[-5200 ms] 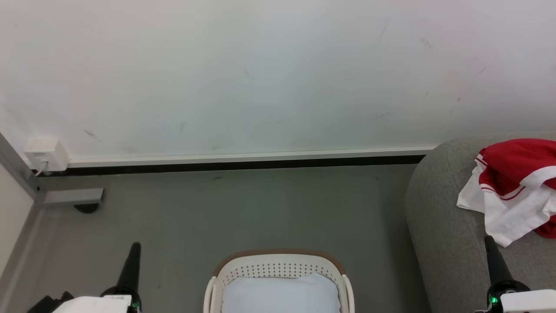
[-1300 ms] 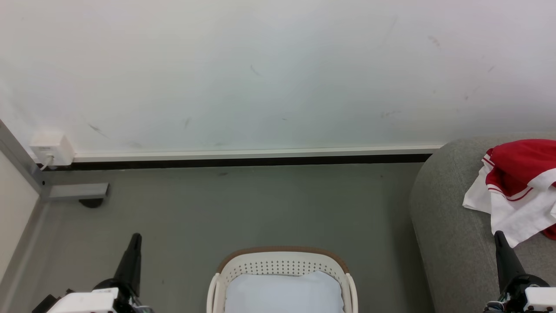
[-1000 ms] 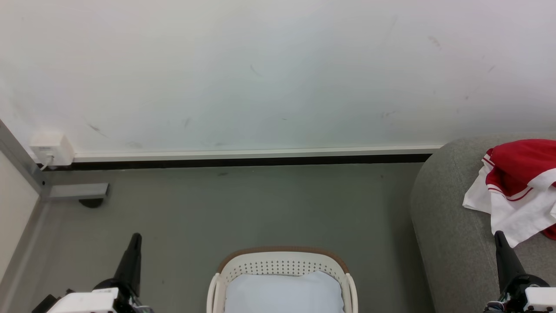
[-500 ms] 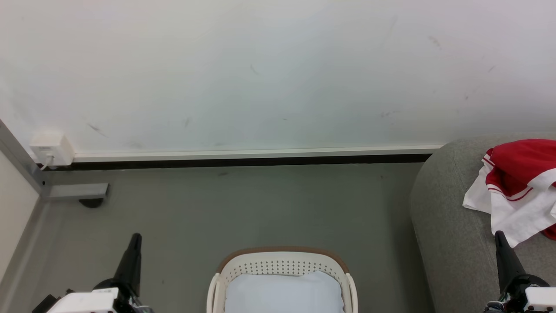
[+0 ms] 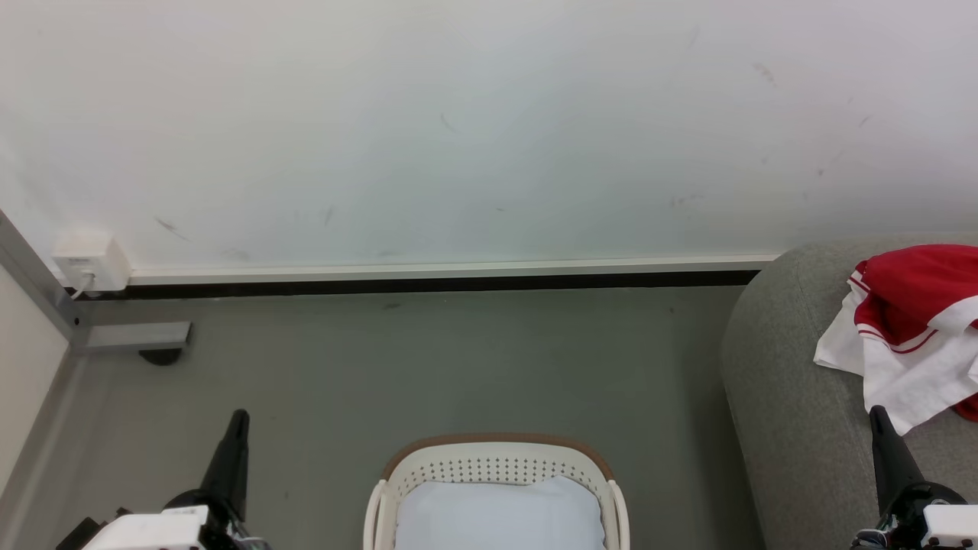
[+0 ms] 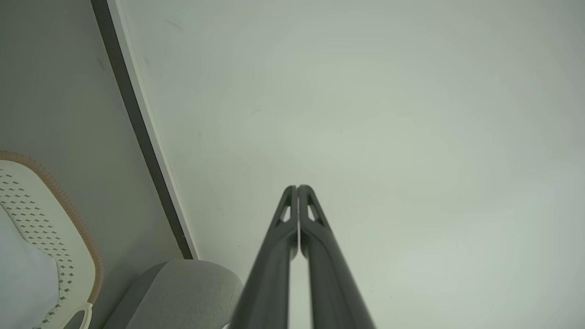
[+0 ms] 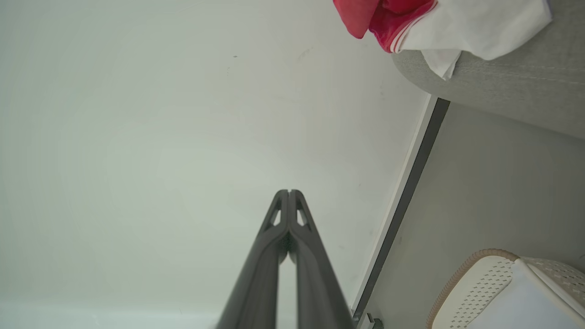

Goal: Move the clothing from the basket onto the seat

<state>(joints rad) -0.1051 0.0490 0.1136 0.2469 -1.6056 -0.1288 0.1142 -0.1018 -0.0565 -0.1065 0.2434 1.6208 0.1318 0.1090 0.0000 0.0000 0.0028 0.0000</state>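
on the seat (image 5: 787,412) lies the clothing (image 5: 909,328), both tools closed.

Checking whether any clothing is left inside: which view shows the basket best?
The head view: the basket sits centred at the bottom, showing its far wall, brown rim and a pale pad inside, though its near part is cut off. The left wrist and right wrist views each catch one end, at a lower corner.
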